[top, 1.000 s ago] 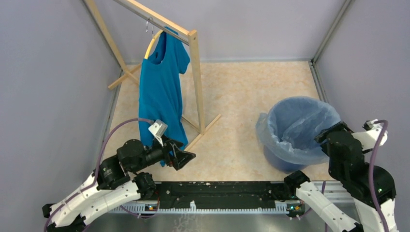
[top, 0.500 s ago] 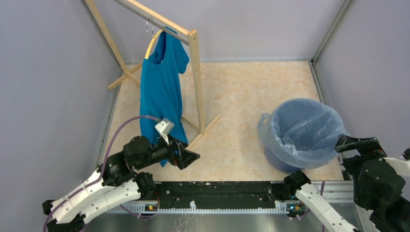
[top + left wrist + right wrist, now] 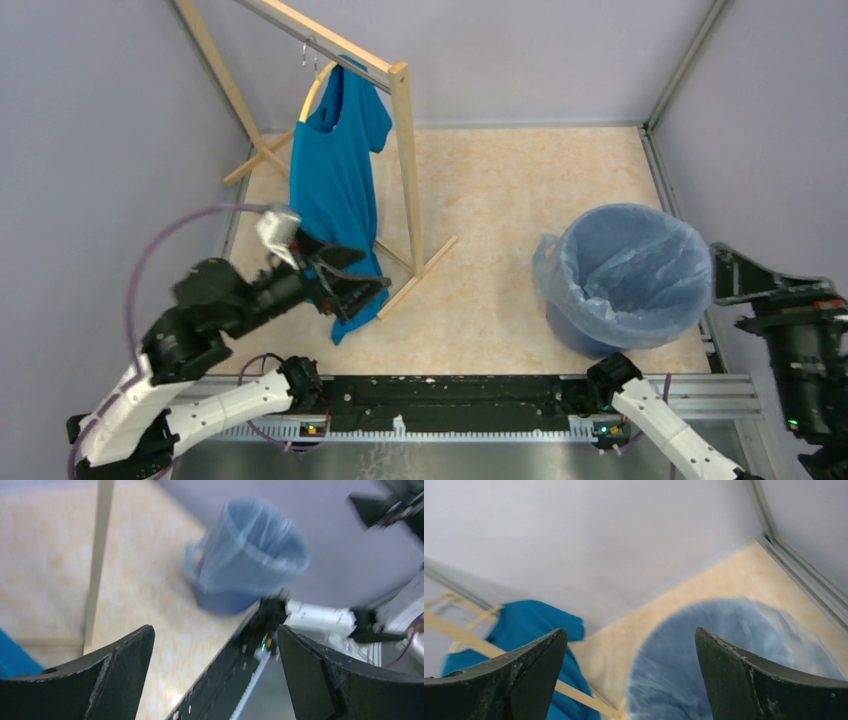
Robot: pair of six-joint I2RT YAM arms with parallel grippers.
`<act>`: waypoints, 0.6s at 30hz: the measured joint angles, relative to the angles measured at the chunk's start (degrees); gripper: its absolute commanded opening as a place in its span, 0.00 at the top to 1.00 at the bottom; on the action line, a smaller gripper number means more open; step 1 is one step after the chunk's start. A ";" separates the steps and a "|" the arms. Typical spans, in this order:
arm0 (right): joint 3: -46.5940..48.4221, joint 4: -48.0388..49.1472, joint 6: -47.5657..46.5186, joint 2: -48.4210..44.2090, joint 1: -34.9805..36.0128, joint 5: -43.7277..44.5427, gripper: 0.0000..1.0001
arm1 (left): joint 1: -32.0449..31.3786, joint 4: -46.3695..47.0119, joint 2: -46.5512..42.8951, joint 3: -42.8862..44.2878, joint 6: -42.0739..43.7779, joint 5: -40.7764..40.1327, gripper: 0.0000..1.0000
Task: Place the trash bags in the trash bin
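Lining the trash bin (image 3: 598, 345) at lower right of the top view, the trash bag (image 3: 625, 265) drapes over its rim, so the task looks finished. Left wrist view, blurred: the left end effector (image 3: 214, 630) is spread apart and empty. Right wrist view: the right end effector (image 3: 629, 632) is likewise apart and empty, and the bin's near side is cut off.

Nothing legible: no text, label, brand, number or sign to be read in any of the 3 views.
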 measured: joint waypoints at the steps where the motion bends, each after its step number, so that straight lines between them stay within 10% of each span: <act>1: 2.27 2.67 -1.97 0.61 0.00 -1.79 0.01 | 0.00 0.00 1.05 4.09 1.01 -0.79 0.01; 8: 16.26 15.26 -11.30 8.13 0.00 -11.34 0.01 | 0.00 6.27 4.59 28.96 11.54 -6.47 0.01; 18: 19.63 18.86 -15.21 16.35 0.00 -18.95 0.01 | 0.00 14.49 2.05 30.08 21.38 -15.02 0.01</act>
